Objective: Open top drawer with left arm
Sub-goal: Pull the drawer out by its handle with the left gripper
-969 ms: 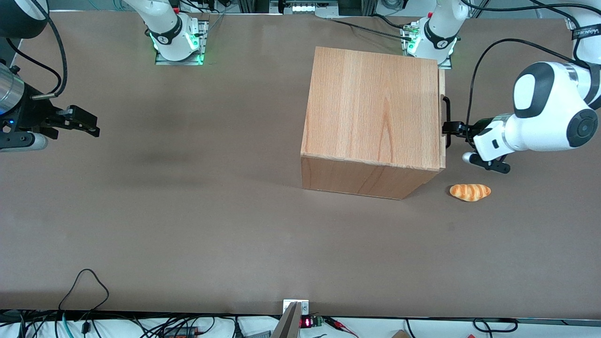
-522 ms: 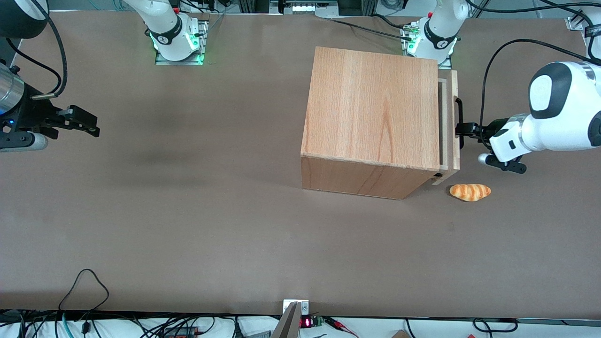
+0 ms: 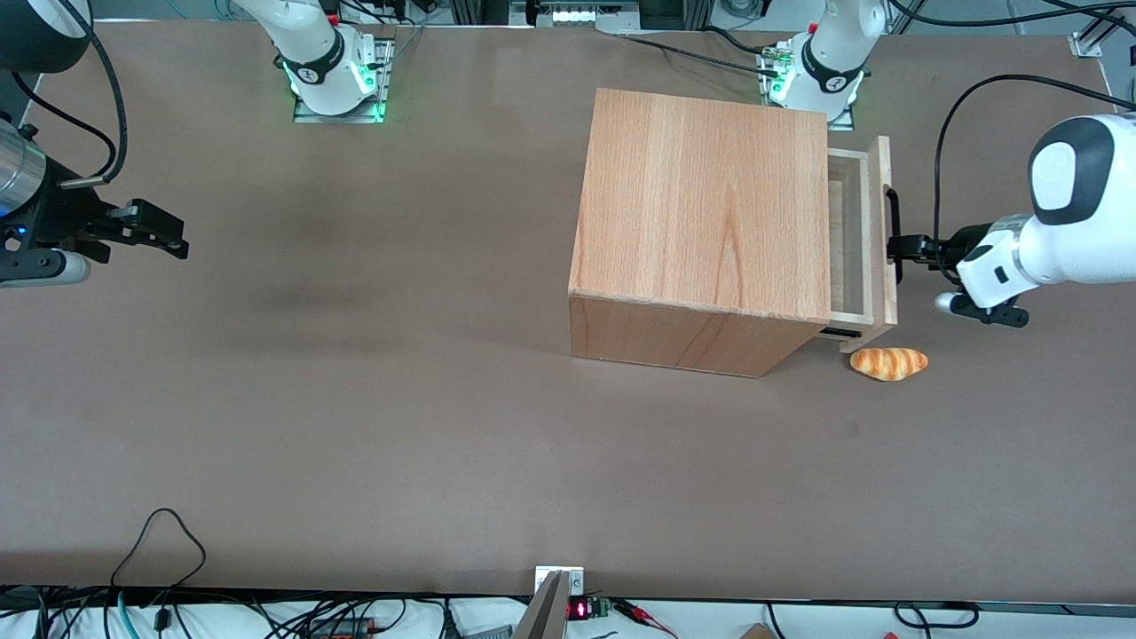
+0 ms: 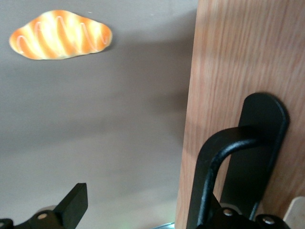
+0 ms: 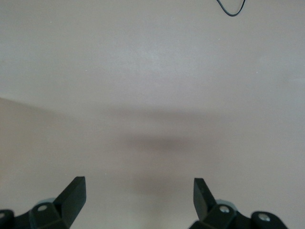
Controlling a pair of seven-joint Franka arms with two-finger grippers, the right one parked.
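Note:
The top drawer (image 3: 880,232) stands partly pulled out of the wooden cabinet (image 3: 706,204), and its pale tray (image 3: 848,240) shows from above. Its slim black bar handle (image 3: 892,222) is on the orange-brown front panel (image 4: 238,57). The left arm (image 3: 1065,222), white with a black oval patch, reaches in from the working arm's end. Its gripper (image 3: 901,248) is at the handle. In the left wrist view the gripper (image 4: 138,191) is open: one finger (image 4: 71,205) stands free over the table, and the other is hidden at the handle (image 4: 214,157), hooked in it.
An orange striped bread roll (image 3: 888,363) lies on the brown table, nearer the front camera than the drawer front; it also shows in the left wrist view (image 4: 60,34). Cables run along the table's near edge (image 3: 160,532).
The drawer has slid out of the cabinet toward the working arm's end, from nearly closed to partly open. The gripper and arm moved the same way with the handle.

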